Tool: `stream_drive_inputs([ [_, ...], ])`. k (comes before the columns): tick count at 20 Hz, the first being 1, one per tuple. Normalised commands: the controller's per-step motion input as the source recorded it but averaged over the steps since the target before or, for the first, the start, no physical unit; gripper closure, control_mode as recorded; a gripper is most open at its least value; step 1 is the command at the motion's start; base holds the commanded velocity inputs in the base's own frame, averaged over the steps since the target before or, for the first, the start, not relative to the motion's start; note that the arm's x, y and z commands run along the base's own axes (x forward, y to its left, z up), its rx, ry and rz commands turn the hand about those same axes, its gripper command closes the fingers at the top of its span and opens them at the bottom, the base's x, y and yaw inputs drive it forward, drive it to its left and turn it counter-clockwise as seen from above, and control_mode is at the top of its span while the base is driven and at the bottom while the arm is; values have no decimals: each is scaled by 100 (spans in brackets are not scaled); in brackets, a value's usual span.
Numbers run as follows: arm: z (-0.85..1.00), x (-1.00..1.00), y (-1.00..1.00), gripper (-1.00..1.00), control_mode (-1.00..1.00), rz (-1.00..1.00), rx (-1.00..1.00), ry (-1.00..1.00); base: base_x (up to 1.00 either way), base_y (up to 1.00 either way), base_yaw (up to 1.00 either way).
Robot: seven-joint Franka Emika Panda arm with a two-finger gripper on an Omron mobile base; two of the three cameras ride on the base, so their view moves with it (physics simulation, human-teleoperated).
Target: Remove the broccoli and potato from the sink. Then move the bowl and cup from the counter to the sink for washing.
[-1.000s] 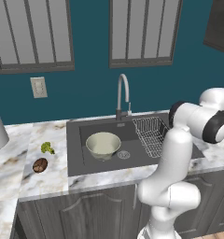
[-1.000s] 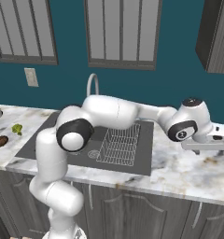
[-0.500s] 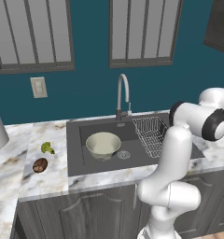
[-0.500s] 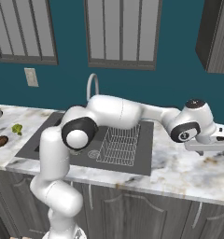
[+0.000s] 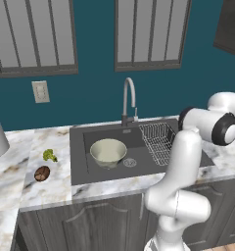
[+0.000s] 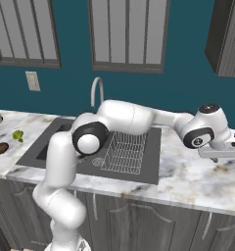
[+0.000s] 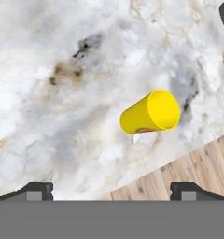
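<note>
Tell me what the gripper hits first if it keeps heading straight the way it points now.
Probably the yellow cup, which sits on the marble counter roughly ahead of the open gripper, a little off centre. If it misses the cup, it meets the counter; depth is hard to judge.

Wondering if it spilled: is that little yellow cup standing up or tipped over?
Tipped over. The cup lies on its side on the marble counter, its open mouth facing sideways.

A chrome faucet (image 5: 129, 100) stands behind the basin, and a wire rack (image 5: 156, 141) lies in its right part. On the teal wall (image 5: 95, 59) are two shuttered windows (image 5: 149, 32) and a pale outlet plate (image 5: 40, 91). Dark grey cabinets (image 5: 85, 223) are below. A wooden floor (image 7: 188, 163) shows beside the marble edge.
</note>
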Motion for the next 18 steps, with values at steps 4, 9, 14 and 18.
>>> stream_drive_inputs([
  [4, -4, 10, -17, -100, -100, 0, 0, 0, 0, 0, 0],
  [9, -5, 10, -17, -100, -100, 0, 0, 2, 0, 0, 0],
  [14, -7, 10, -19, -100, -100, 0, 0, 4, 0, 0, 0],
  [18, -11, 8, -18, -100, -100, 0, 0, 2, 0, 0, 0],
])
